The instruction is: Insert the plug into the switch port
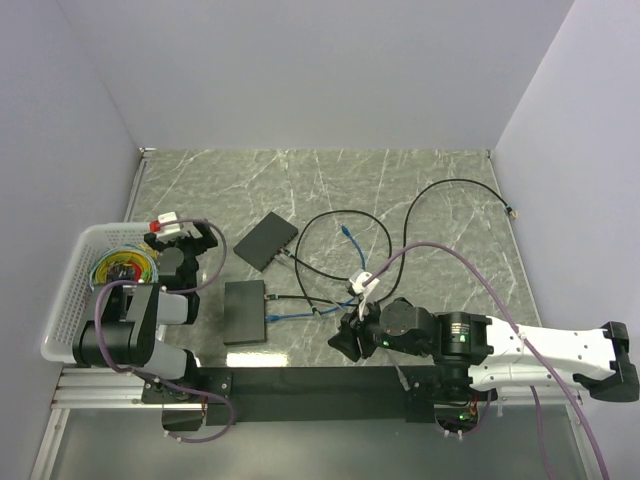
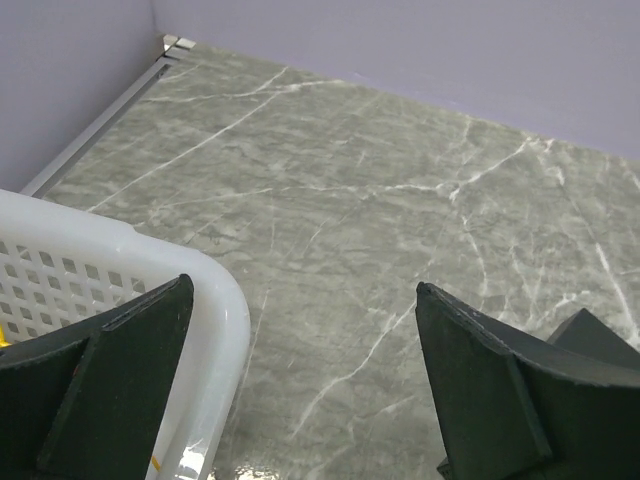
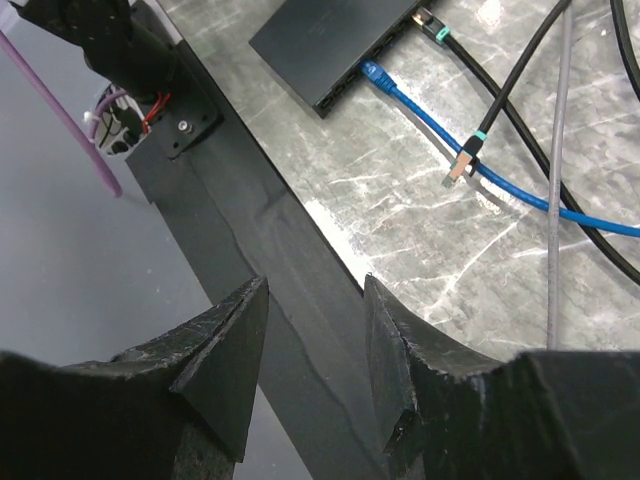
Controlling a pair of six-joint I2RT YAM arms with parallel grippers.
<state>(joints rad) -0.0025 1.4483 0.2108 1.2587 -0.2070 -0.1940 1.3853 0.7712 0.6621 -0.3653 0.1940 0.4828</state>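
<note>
While the right gripper (image 3: pixel 315 290) hangs with its jaws parted and nothing between them, the loose plug (image 3: pixel 462 170) lies ahead and to their right on the table (image 3: pixel 420 240), resting against the blue cable (image 3: pixel 420 115). Further ahead sits the switch (image 3: pixel 330 40), with that blue lead seated in it. My call: take the plug squarely behind its teal boot, clip clear of the fingers, then carry it level toward a free port. The left gripper (image 2: pixel 302 290), spread wide and empty, sits beside the basket (image 2: pixel 225 310).
</note>
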